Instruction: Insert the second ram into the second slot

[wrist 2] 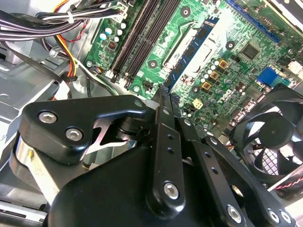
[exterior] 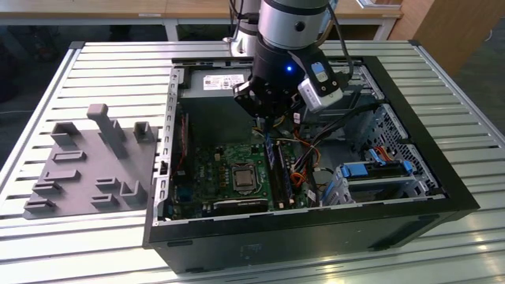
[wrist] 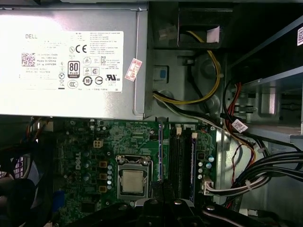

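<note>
The second ram (exterior: 276,171) is a thin blue stick held on edge in my fingertips above the black memory slots (wrist: 177,161), on the side nearest the CPU socket (wrist: 132,182). It also shows in both wrist views (wrist: 161,151) (wrist 2: 194,47), running lengthwise out from under the fingertips. My gripper (exterior: 266,131) hangs inside the open computer case (exterior: 316,225), directly over that stick. Its fingers (wrist 2: 163,123) are shut together in the second wrist view, their tips meeting (wrist 2: 165,94) right where the stick's visible end begins. They pinch it.
A silver power supply (wrist: 71,61) sits beyond the slots. Cable bundles (wrist 2: 71,19) crowd one side, a black fan (wrist 2: 274,137) the other. Blue drive-bay latches (exterior: 379,168) stand at the exterior view's right. A grey fixture plate (exterior: 87,171) lies beside the case.
</note>
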`<state>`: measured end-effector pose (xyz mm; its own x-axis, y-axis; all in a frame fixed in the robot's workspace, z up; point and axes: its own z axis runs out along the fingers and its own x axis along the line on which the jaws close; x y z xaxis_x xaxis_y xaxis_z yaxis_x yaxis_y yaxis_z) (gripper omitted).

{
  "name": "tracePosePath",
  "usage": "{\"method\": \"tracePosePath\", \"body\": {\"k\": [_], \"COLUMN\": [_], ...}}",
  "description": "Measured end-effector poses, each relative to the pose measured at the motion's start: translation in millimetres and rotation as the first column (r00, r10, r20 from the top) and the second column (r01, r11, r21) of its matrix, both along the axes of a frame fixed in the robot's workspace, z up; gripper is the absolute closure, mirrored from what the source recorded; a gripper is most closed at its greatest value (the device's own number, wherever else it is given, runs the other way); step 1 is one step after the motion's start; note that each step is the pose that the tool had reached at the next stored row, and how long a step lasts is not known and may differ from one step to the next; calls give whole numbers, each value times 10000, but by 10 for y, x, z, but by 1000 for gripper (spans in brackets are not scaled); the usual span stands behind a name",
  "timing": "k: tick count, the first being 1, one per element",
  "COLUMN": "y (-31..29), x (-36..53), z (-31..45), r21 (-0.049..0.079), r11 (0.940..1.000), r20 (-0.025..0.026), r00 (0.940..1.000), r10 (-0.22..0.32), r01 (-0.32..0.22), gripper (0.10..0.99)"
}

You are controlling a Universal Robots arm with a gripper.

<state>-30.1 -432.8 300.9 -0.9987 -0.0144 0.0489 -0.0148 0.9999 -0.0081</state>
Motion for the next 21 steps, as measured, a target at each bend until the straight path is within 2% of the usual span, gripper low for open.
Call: {"method": "tracePosePath", "body": {"k": [21], "y": [0], "x": [1], "z": [-86], "r21": [19], "r11": [10000], "r20": [14], "r00": [10000], "r10": [1], "r01": [-1], "gripper": [973]}}
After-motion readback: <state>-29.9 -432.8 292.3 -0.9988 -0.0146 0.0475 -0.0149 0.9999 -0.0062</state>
